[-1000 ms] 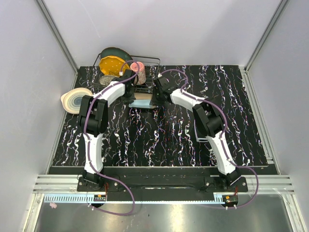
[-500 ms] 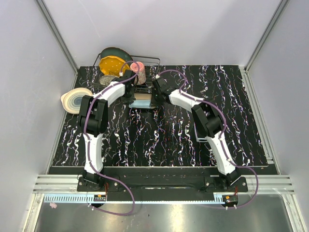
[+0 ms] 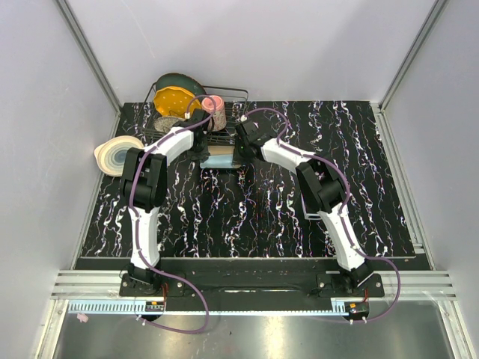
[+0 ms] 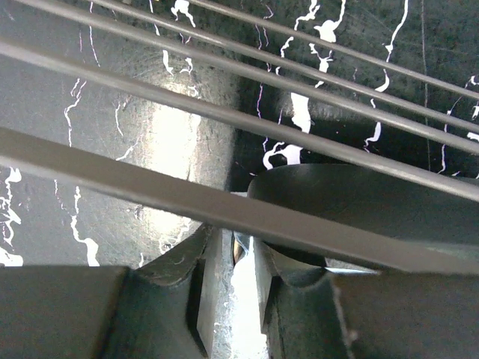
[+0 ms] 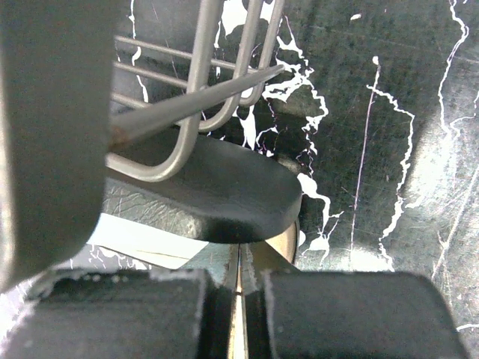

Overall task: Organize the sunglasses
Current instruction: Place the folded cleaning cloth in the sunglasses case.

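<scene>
Judged step: closing case point(image 5: 217, 202) beside wire rack point(image 5: 196, 82). Right gripper point(image 5: 241, 299) jaws pressed together; left gripper point(image 4: 233, 299) jaws near-closed, grip unclear. No sunglasses visible — presumably inside case. Next: seat lid, clear rack.

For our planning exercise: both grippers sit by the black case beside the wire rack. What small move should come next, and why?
Probably draw the right gripper back slightly from the wire rack. Its jaws are shut at the edge of the black case, rack wires crowd close, and whether it holds anything cannot be seen.
</scene>
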Motion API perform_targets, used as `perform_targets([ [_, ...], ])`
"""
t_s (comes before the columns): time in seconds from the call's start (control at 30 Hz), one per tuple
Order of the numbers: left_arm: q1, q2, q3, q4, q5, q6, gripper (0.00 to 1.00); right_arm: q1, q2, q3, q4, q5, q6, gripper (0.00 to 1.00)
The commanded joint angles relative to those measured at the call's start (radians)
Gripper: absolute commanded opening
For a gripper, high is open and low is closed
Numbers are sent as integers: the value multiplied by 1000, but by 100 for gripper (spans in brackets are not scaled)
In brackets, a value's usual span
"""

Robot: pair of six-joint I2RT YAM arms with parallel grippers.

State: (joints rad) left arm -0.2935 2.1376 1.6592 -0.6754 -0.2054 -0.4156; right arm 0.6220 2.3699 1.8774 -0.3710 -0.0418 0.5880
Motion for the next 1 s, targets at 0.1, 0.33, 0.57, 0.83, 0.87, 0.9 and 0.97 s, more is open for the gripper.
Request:
perform_targets([
  [0.1, 5, -33, -30, 50, 11, 0, 29, 13, -61, -35, 40, 86, 3, 0],
  [0.33, 5, -39, -41, 60, 0, -8, 41, 12, -107, -72, 41, 128, 30, 0],
  [0.57, 4, -41, -44, 66, 0, -14, 42, 12, -133, -89, 11, 161, 62, 0],
  [0.83, 2, -59, -70, 86, -5, -18, 43, 12, -158, -106, 12, 169, 79, 0],
  [0.87, 2, -64, -78, 88, -5, -20, 44, 12, -159, -106, 12, 171, 79, 0],
  [0.9, 2, -67, -81, 92, -3, -22, 45, 12, -162, -107, 15, 171, 79, 0],
  [0.97, 2, -71, -81, 94, -3, -22, 48, 12, -166, -110, 14, 172, 85, 0],
])
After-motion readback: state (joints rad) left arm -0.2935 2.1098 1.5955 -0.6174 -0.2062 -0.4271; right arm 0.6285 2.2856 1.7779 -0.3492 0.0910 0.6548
